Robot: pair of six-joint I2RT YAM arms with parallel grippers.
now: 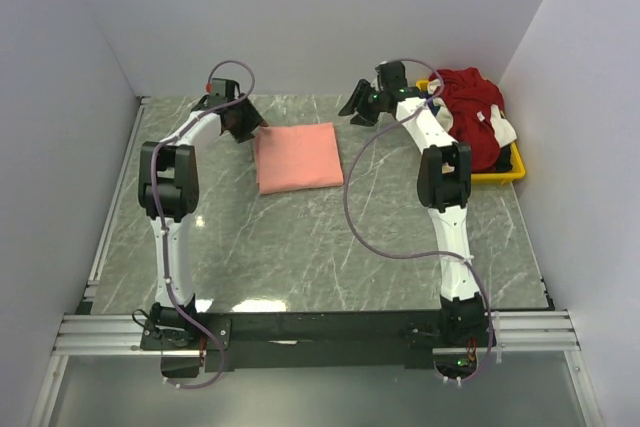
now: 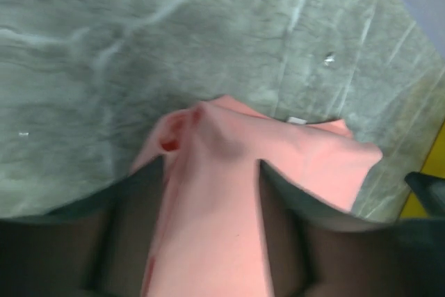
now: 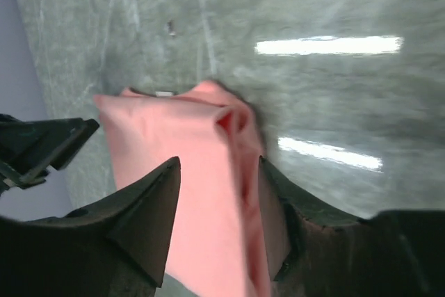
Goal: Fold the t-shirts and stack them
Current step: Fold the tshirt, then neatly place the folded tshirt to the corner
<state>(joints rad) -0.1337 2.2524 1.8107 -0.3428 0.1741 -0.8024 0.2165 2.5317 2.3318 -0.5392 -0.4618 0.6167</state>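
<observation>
T-shirts update: the salmon-pink t-shirt (image 1: 298,157) looks folded. It's a tidy, nearly square packet lying flat on the bench (image 1: 300,257), well to the left of the yellow tray (image 1: 500,178). One far corner is a bit puckered up in the wrist views, so it might want a pat down, but I'd call that one done.

What's left is everything in the tray. The dark red t-shirt (image 1: 470,112) with its white parts is heaped in there, unfolded, piled above the rim and hanging over the right side. There's a bit of darker cloth at the near edge of the heap, and I can't tell whether it's a separate shirt or not. So by my guess that's one folded, at least one to go, and nothing stacked yet.

The right end effector (image 1: 356,112) hovers between the tray and the pink shirt, at the shirt's corner nearer the tray. Its jaws are parted about halfway, with pink cloth showing in the gap, and it doesn't look to be pinching anything. The left end effector (image 1: 250,127) is at the corner of the pink shirt farthest from the tray. It's also parted, with cloth running up between the fingers (image 2: 132,227) but loose, not clamped, as far as I can see.
</observation>
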